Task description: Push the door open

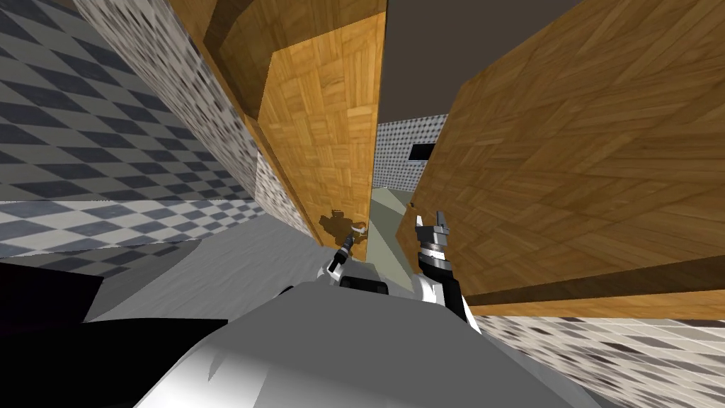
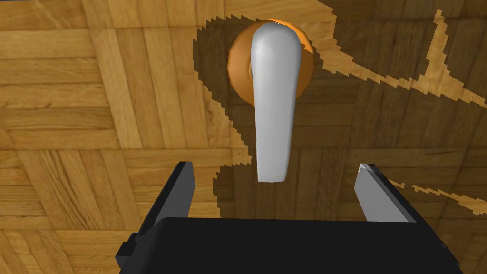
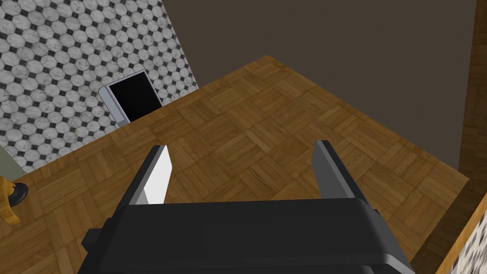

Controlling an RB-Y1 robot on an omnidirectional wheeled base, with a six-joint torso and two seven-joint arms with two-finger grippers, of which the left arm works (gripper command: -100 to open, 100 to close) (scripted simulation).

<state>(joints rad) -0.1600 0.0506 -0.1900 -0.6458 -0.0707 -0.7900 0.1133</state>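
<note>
Left gripper (image 2: pixel 275 166) is spread wide and holds nothing. It points squarely at the wooden door (image 2: pixel 71 95). The grey lever handle (image 2: pixel 273 104) lies in line with the gap between its fingers, its tip just ahead of the gripper body and touching neither finger. Right gripper (image 3: pixel 241 145), likewise spread and empty, faces a wooden panel (image 3: pixel 266 119), with a tiled wall (image 3: pixel 57 57) beyond.

Door (image 2: pixel 71 95): golden-brown wood in a parquet pattern. Handle (image 2: pixel 273 109): plain light grey, on an orange round base (image 2: pixel 238 66). Wall (image 3: pixel 57 57): white octagon tiles with small black squares between them.
</note>
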